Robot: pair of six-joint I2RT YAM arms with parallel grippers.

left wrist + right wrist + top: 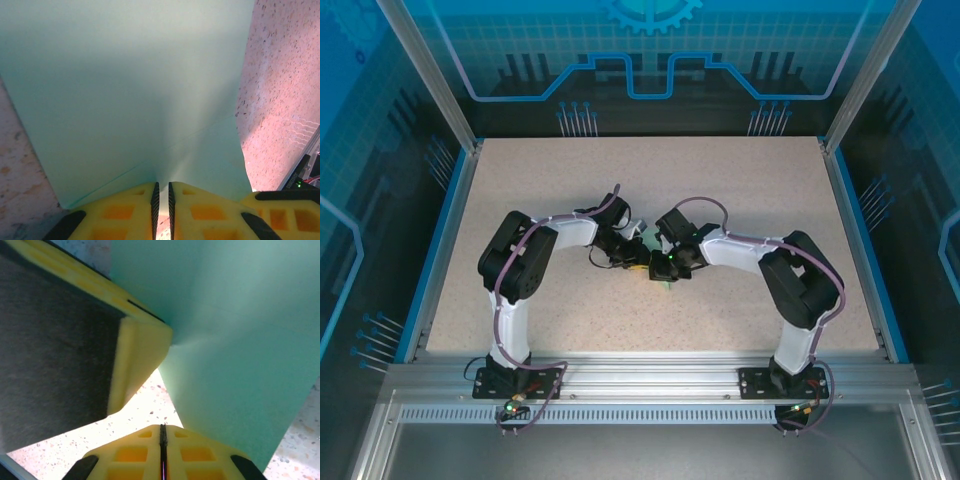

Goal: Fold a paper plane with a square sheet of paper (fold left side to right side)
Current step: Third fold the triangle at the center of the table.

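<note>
From my desk I see my left claw (162, 192) nearly shut at the near edge of the square sheet of paper (130, 90). The mint-green sheet runs straight out ahead of its tips, and faint crease lines fan out from the spot where the pads bite. The speckled table (285, 75) lies to the right of that claw.

My right claw (162, 435) is pressed fully together, its pads meeting in a thin dark seam. The sheet rises ahead of it and to its right, with the paper's edge coming down just beside the right pad (whether a sliver is caught in the seam I cannot tell). Ahead and to its left, the left claw's fingers (142, 347) nip the sheet, so the two claws work nearly tip to tip.

My worries from here:
- **Collision:** with both claws so close, a small swing could knock pad against pad and jolt the paper out of the left pinch.
- **Empty grip:** if the right claw holds nothing, it drags on air and the left side never gets carried over to the right.
- **Tearing:** if it does hold a sliver, pulling the arms apart could tear such thin paper or wrinkle it off the intended line.
- **Crooked crease:** the sheet looks lifted and bowed rather than flat, so any crease pressed now may land crooked
</note>
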